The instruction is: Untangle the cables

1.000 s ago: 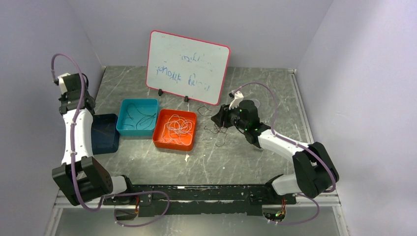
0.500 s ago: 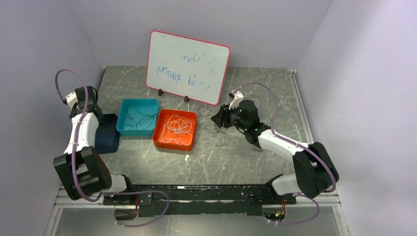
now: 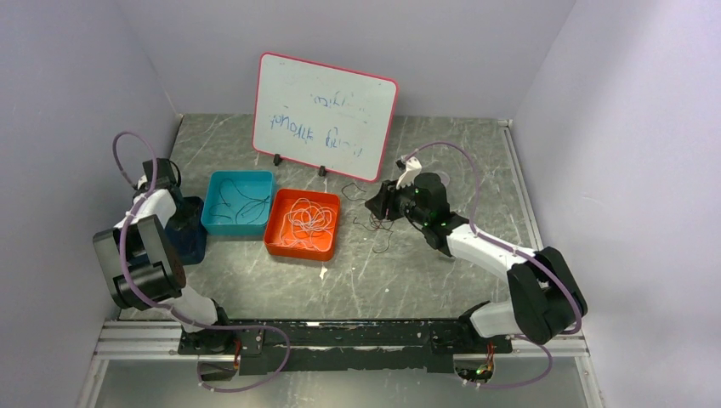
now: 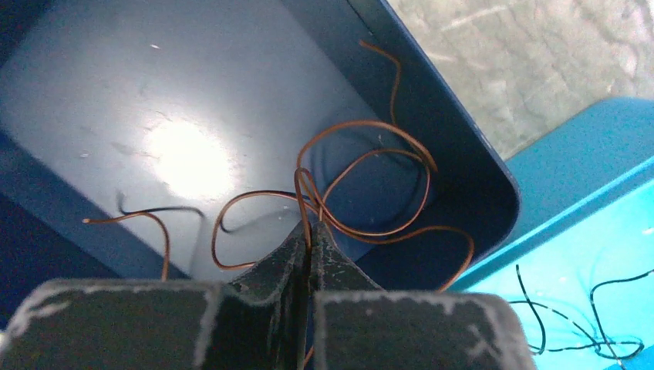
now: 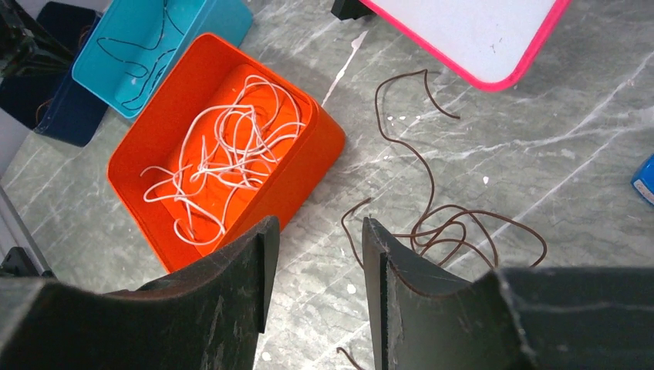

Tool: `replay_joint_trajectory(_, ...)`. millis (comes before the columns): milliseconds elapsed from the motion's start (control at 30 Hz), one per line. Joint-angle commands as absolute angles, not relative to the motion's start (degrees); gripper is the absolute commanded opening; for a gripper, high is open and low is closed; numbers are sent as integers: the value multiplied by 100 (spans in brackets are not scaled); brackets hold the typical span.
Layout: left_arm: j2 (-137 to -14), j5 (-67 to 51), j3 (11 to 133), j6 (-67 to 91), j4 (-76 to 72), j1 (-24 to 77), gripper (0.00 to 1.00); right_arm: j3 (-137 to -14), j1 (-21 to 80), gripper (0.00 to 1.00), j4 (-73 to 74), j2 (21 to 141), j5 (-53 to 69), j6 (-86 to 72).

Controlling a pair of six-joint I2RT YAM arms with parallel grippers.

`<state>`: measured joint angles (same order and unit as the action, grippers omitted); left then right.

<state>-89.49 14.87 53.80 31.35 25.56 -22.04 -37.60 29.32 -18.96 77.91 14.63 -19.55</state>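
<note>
Pinch seen from left wrist only: left gripper [image 4: 308,245] clamped on brown cable [image 4: 305,196] over navy bin [image 4: 463,139], at left edge of worktop [image 3: 408,280]. Black cables [image 3: 242,206] in teal bin [image 3: 242,173], white cables [image 3: 308,217] in orange bin [image 3: 293,249]. Right gripper [image 5: 316,231] parted, unladen, above loose brown cables [image 5: 443,226] right of orange bin. Left arm [image 3: 149,246] lower than before.

The dark blue plastic tray [image 4: 92,77] gleams glossy inside, the square orange plastic tray [image 5: 308,173] looks smooth, the grey veined stone-look counter [image 5: 540,154] matt, and the black fingers [image 4: 270,270] of the left end effector [image 4: 309,240] scuffed.
</note>
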Motion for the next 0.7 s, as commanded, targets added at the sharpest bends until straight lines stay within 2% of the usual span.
replay_joint_trajectory(0, -9089, 571, 5271, 2902, 1993, -2234, 7, -3719, 2953, 48, -1991, 7579, 1334, -1840)
replay_joint_trajectory(400, -9550, -743, 5477, 2318, 1469, -1740, 7, -3637, 2953, 49, -1890, 7395, 1130, -1755)
replay_joint_trajectory(667, -9756, -921, 5792, 2202, 1456, -922, 7, -3451, 2953, 50, -1833, 7137, 866, -1838)
